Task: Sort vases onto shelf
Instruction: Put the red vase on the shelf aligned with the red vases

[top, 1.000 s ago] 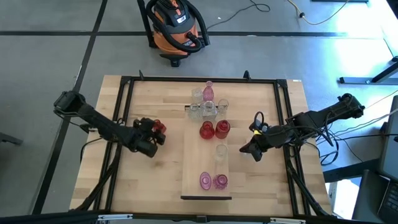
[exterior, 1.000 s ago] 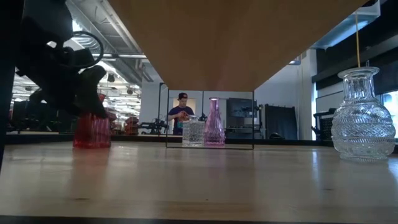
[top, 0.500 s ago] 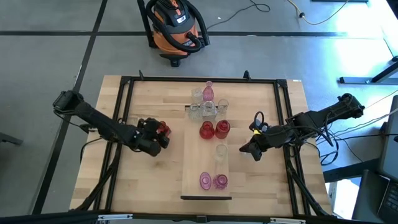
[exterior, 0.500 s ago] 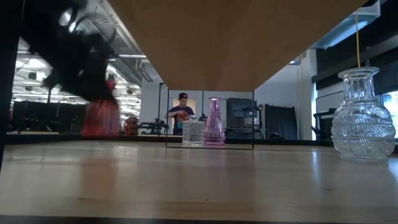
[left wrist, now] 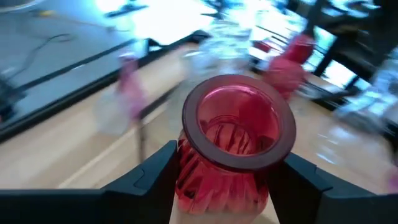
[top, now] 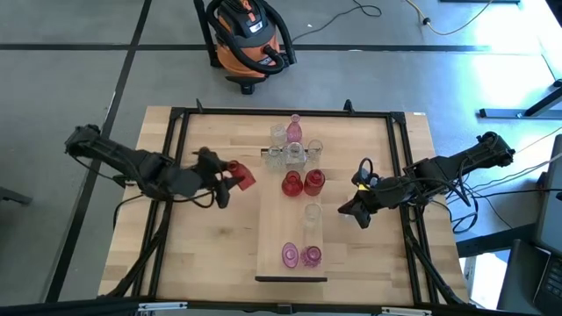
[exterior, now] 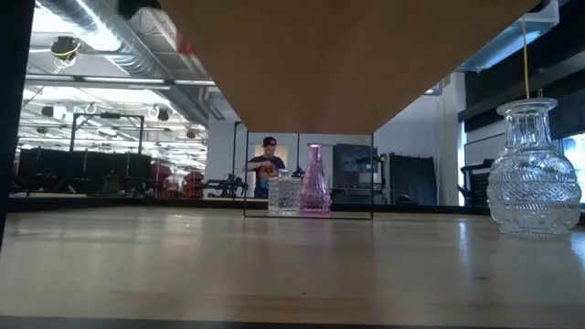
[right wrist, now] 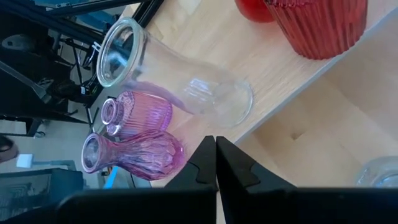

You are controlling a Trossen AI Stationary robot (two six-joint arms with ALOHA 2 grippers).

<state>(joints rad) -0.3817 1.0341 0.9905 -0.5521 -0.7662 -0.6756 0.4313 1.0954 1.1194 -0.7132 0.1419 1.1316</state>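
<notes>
Your left hand (top: 230, 175) has lifted the red vase (top: 241, 175) off the worktop (top: 211, 246), gripped, heading shelfward (top: 274, 237); right hand (top: 347, 211) closed, empty.

A wooden table (top: 211, 237) with a black frame is seen from above. A long pale plank, the shelf (top: 277, 230), is raised above it near the middle, running from far to near, with a dark strip (top: 291, 279) at its near end. On the shelf are set two pink vases (top: 299, 255) at the near end, a clear vase (top: 312, 214) further along, and two red vases (top: 303, 183) beyond that. A cluster of clear vases (top: 290, 155) and a tall pink bottle vase (top: 294, 128) is placed at the far end.
</notes>
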